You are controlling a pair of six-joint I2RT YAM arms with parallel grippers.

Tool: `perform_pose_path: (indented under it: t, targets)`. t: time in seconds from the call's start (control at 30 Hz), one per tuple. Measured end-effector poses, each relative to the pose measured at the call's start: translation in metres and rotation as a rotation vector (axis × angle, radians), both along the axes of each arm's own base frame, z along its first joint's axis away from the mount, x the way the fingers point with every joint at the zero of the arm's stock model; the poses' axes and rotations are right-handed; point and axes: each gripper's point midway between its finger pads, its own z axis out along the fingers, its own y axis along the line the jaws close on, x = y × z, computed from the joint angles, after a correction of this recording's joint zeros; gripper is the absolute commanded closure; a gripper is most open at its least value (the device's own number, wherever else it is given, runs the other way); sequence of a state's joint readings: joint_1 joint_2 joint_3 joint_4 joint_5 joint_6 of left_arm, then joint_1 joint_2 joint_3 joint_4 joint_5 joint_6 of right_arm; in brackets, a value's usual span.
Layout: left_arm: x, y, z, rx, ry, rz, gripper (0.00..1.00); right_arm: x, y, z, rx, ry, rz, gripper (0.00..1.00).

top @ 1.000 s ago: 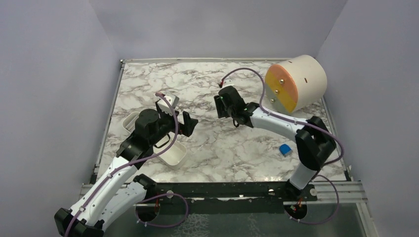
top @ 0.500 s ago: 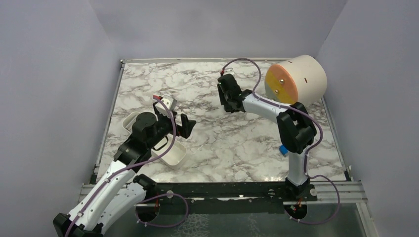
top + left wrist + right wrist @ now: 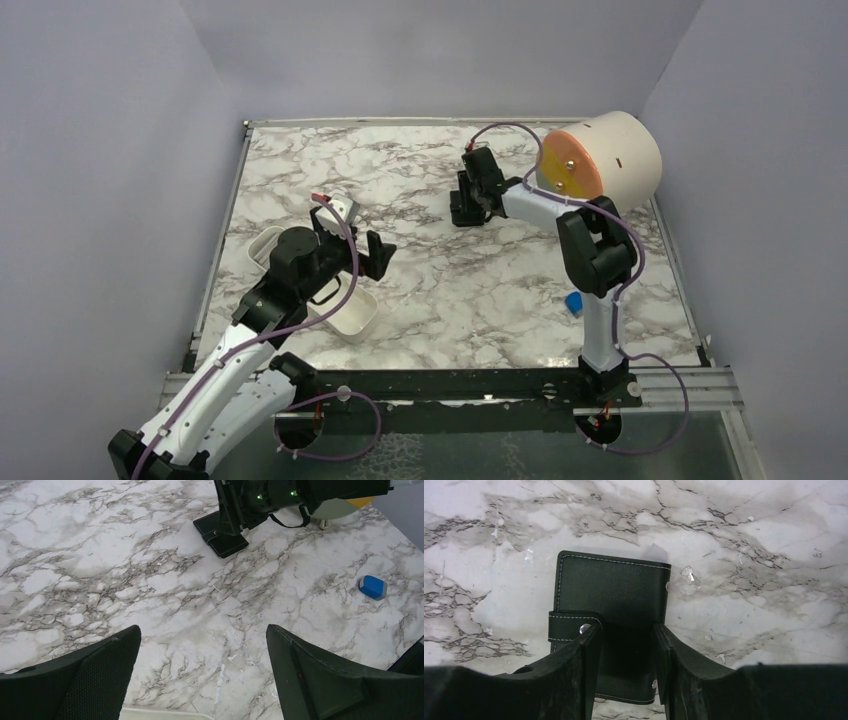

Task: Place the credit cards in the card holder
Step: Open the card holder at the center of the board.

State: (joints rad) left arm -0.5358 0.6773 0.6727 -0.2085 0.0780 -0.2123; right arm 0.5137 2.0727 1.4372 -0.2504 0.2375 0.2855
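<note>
Card holder (image 3: pixel 611 590), flat, stitched black leather

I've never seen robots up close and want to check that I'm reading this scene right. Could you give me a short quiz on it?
1. True or false: the left pincer is shut on the blue block.
2. What lies directly under the right pincer? A) the white tray B) the card holder C) the blue block
3. Fill in: the card holder is folded ____ (open or closed).

Key: 1. False: it is open and empty. 2. B. 3. Closed.
</note>
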Motion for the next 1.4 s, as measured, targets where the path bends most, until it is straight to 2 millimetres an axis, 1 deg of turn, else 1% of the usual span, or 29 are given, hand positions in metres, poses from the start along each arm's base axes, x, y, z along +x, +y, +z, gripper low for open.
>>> perform_pose_path:
  t: [0.2, 0.27, 0.37, 0.5, 0.6, 0.7, 0.77, 0.83, 0.87, 0.93, 1.03, 1.17, 1.27, 1.4]
  targets:
    - [0.002, -0.001, -0.004, 0.01, 0.012, -0.001, 0.01, -0.002, 0.004, -0.002, 0.042, -0.027, 0.011, 0.57]
    - [0.002, -0.001, -0.005, 0.014, 0.013, -0.001, 0.01, -0.006, 0.005, -0.003, 0.064, -0.033, 0.016, 0.59]
    - [0.003, -0.001, -0.007, 0.021, 0.016, -0.001, 0.01, -0.018, 0.006, -0.004, 0.095, -0.031, 0.034, 0.6]
    - [0.006, 0.001, -0.011, 0.032, 0.025, 0.02, 0.04, -0.041, 0.004, -0.005, 0.127, -0.015, 0.071, 0.6]
    - [0.01, 0.002, -0.018, 0.049, 0.045, 0.034, 0.06, -0.063, 0.002, -0.007, 0.15, 0.007, 0.099, 0.61]
    - [0.016, -0.001, -0.033, 0.074, 0.105, 0.041, 0.08, -0.081, 0.003, -0.007, 0.174, 0.027, 0.125, 0.62]
    - [0.019, -0.003, -0.041, 0.091, 0.146, 0.042, 0.1, -0.095, 0.007, -0.008, 0.195, 0.044, 0.147, 0.62]
    - [0.021, -0.008, -0.048, 0.101, 0.195, 0.035, 0.12, -0.108, 0.015, -0.009, 0.217, 0.059, 0.172, 0.62]
    - [0.022, -0.011, -0.051, 0.099, 0.216, 0.027, 0.14, -0.114, 0.016, -0.012, 0.229, 0.076, 0.177, 0.62]
    - [0.022, -0.018, -0.054, 0.09, 0.254, 0.006, 0.19, -0.126, 0.026, -0.008, 0.248, 0.082, 0.207, 0.62]
    - [0.023, -0.03, -0.058, 0.065, 0.31, -0.027, 0.24, -0.148, 0.032, -0.007, 0.273, 0.11, 0.239, 0.62]
    - [0.021, -0.047, -0.067, 0.038, 0.395, -0.081, 0.31, -0.177, 0.028, -0.005, 0.294, 0.169, 0.254, 0.62]
    - [0.018, -0.058, -0.078, 0.029, 0.461, -0.13, 0.37, -0.19, 0.022, -0.001, 0.306, 0.191, 0.234, 0.62]
    - [0.012, -0.074, -0.101, 0.042, 0.565, -0.18, 0.42, -0.201, 0.015, 0.004, 0.337, 0.198, 0.194, 0.62]
